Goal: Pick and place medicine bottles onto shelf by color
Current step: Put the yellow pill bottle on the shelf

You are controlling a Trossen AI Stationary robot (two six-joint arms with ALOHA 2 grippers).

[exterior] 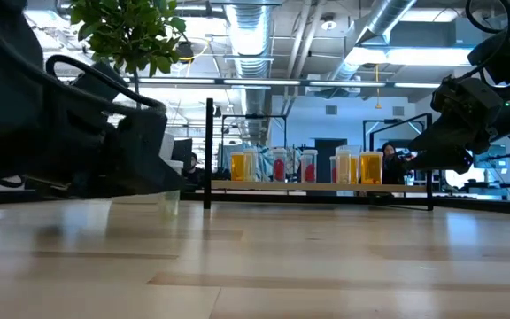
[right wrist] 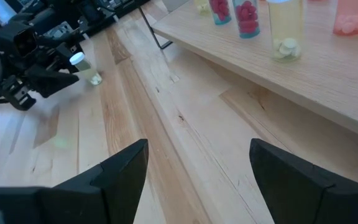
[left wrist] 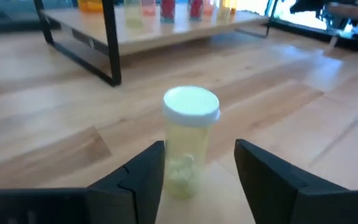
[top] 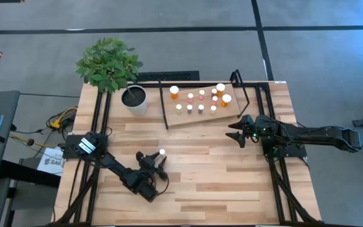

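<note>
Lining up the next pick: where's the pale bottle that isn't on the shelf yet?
In the high view the pale bottle stands upright on the tabletop's left-centre planks, between the open fingers of the left gripper, well in front of the shelf.

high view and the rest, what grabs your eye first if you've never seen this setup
The shelf at the table's far side, lined with white-capped medicine bottles in orange, red and pale. Next, one pale bottle standing alone mid-table, between the open fingers of the left hand. The right hand hangs open beside the shelf's right end.
</note>
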